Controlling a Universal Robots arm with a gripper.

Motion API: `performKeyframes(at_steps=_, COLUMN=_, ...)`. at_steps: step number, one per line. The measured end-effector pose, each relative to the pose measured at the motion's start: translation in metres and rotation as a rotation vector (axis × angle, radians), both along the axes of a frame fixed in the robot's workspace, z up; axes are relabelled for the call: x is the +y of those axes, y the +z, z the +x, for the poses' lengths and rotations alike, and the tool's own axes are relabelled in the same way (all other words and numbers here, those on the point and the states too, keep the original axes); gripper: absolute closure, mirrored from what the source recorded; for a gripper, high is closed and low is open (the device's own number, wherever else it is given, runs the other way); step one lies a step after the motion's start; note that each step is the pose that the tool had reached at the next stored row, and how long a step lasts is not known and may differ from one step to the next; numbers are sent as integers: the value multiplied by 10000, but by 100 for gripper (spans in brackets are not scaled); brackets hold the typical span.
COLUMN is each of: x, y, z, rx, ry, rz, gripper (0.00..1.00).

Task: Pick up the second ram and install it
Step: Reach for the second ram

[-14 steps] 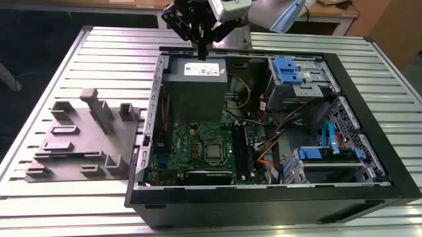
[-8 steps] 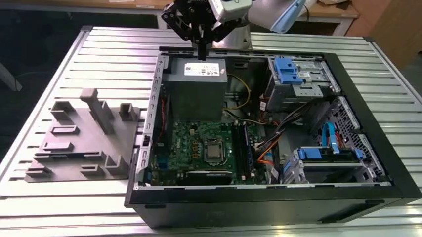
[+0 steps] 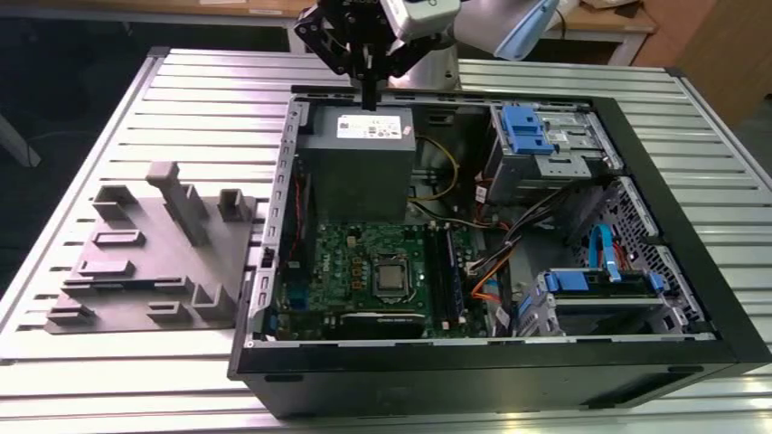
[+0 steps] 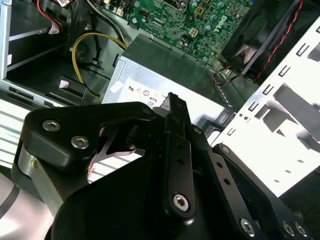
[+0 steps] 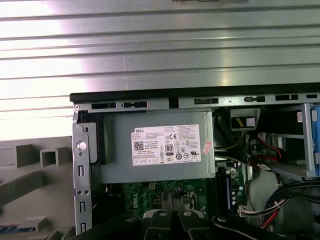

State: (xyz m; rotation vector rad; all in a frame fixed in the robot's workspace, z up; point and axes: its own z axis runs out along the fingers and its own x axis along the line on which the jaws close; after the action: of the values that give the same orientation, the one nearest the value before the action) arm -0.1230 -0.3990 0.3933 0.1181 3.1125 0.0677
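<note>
My gripper [image 3: 368, 99] hangs over the far edge of the open computer case [image 3: 675, 271], just above the grey power supply [image 3: 357, 172]. In the second wrist view the gripper [image 4: 172, 100] has its black fingers [image 4: 176, 135] pressed together, shut, with nothing between them, over the supply's white label [image 4: 137, 92]. The green motherboard [image 3: 362, 271] lies below the supply, with long black memory slots [image 3: 453, 271] beside the processor socket [image 3: 392, 276]. The second ram is hidden or out of view.
A grey plastic fixture [image 3: 157, 258] with upright posts stands on the slatted metal table [image 3: 205, 90] at the exterior view's left of the case. Blue-handled drive cages [image 3: 543, 136] and loose cables [image 3: 519, 235] occupy the case's other side. A black fan [image 4: 265, 35] sits by the case wall.
</note>
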Motion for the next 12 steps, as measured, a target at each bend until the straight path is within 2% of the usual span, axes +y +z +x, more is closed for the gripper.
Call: performKeyframes(at_steps=12, x=0, y=-3, z=-139, rx=-1, ry=0, rz=0, gripper=93)
